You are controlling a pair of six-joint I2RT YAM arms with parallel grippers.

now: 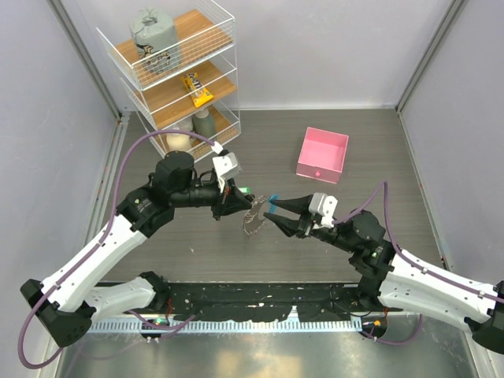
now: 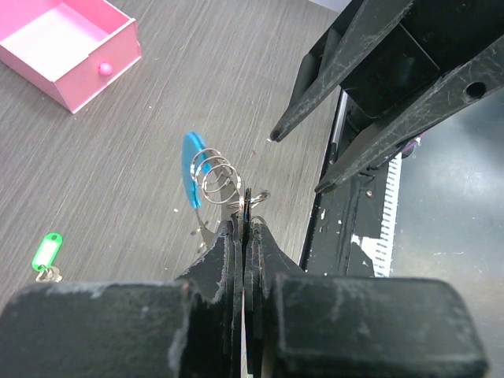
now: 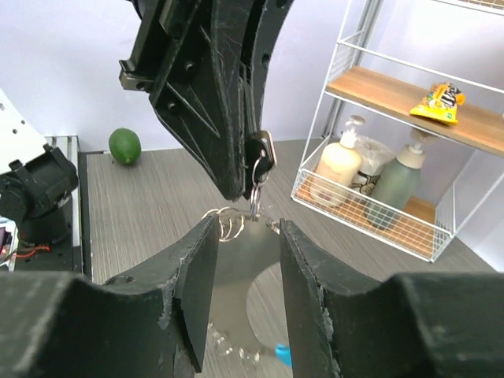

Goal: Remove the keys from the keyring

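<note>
Black left gripper (image 1: 239, 205) clamps keys (image 1: 253, 220) aloft | right gripper (image 1: 270, 211) parted, facing it

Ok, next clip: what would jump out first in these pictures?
Above the middle of the table, the left gripper is shut on the keys, and the right gripper faces it nose to nose, open. Behind them, a pink box sits back right and a wire shelf back left.

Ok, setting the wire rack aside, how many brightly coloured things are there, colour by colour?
Pink: 1, the open box
Blue: 1, the tag on the keyring
Green: 2, the loose key tag and the avocado
Total: 4
</note>
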